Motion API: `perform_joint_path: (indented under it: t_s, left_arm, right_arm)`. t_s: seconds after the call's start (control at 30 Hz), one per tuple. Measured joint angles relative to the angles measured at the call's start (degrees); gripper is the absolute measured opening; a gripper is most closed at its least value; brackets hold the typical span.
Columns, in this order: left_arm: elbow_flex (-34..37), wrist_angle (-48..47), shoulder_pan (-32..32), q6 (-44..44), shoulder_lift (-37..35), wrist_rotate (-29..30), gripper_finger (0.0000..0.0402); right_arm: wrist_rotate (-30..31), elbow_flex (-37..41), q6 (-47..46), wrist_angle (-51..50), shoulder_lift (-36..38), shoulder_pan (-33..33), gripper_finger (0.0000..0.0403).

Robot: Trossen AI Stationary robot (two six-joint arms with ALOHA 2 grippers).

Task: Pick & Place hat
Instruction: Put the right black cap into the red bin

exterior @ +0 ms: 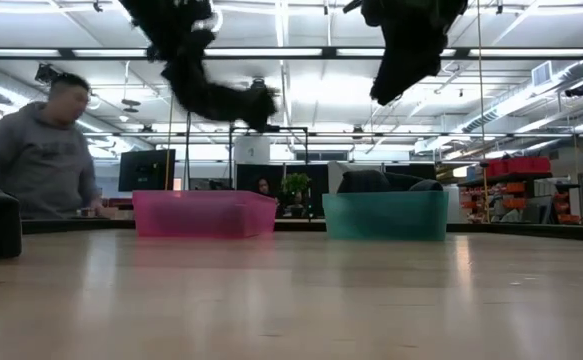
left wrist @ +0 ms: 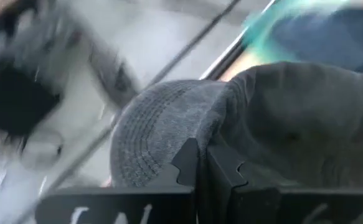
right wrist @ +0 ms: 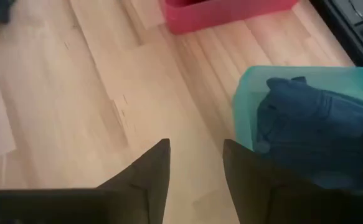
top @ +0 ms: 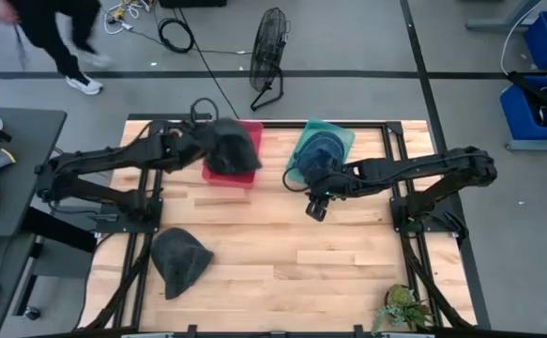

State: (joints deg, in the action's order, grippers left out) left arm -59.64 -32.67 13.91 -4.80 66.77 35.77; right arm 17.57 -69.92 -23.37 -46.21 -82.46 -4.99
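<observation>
My left gripper point(left wrist: 201, 167) is shut on a dark grey hat point(top: 228, 145), held in the air over the pink bin point(top: 234, 169) at the table's far side. In the low view the grey hat point(exterior: 216, 98) hangs high above the pink bin point(exterior: 206, 213). My right gripper point(right wrist: 197, 165) is open and holds nothing; it hovers over bare wood point(top: 316, 207) just near of the teal bin point(top: 325, 141). A blue hat point(right wrist: 312, 124) lies inside the teal bin. A second grey hat point(top: 181, 261) lies flat on the table near its near left corner. My left gripper pinches the grey hat between its two shut fingers point(left wrist: 187, 163), about where the stitched brim point(left wrist: 150, 137) meets the crown point(left wrist: 293, 118). The hat is lifted clear and hangs below the gripper above the pink bin.
Bare wood lies open in the middle and toward the near right of the table point(top: 311, 272). A small plant point(top: 402, 305) stands at the near right corner. Beyond the far edge are a floor fan point(top: 269, 47), cables and a person point(exterior: 41, 150).
</observation>
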Motion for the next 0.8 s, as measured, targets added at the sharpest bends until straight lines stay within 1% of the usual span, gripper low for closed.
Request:
perform_joint_path:
  t_s: [0.07, 0.17, 0.27, 0.4, 0.53, 0.6, 0.67, 0.8]
  left_arm:
    - [0.09, -2.94, 2.97, -2.80, 0.96, 0.20, 0.0015]
    - [0.09, -3.51, 7.12, -3.50, 4.20, -0.05, 0.0023]
    - [0.09, -0.47, 10.31, -0.72, 8.73, -1.74, 0.0021]
    - [0.09, 3.54, 13.34, 3.13, 15.53, -6.05, 0.0012]
    - [0.09, 3.62, 15.68, 4.67, 21.35, -6.25, 0.0017]
    - [0.07, 4.45, 16.55, 7.10, 23.17, -7.24, 0.0020]
    - [0.07, 6.18, 16.88, 9.65, 24.14, -9.32, 0.0019]
    - [0.07, 10.08, 16.45, 15.95, 23.51, -12.51, 0.0011]
  right_arm:
    - [0.02, 0.01, 0.06, 0.14, -0.21, 0.04, 0.0150]
    - [0.01, 0.06, 0.06, 0.28, -0.72, 0.06, 0.0150]
    - [0.10, 0.06, 0.08, 0.33, -0.81, 0.06, 0.0150]
    - [1.40, 0.06, 0.09, 0.51, -0.81, 0.06, 0.0150]
    - [1.49, 0.06, 0.09, 0.42, -0.81, 0.06, 0.0150]
    - [1.49, 0.06, 0.11, 0.39, -0.83, 0.06, 0.0150]
    - [1.48, 0.06, 0.33, 0.35, -0.83, 0.06, 0.0150]
    - [1.48, 0.06, 0.50, 0.34, -0.85, 0.06, 0.0150]
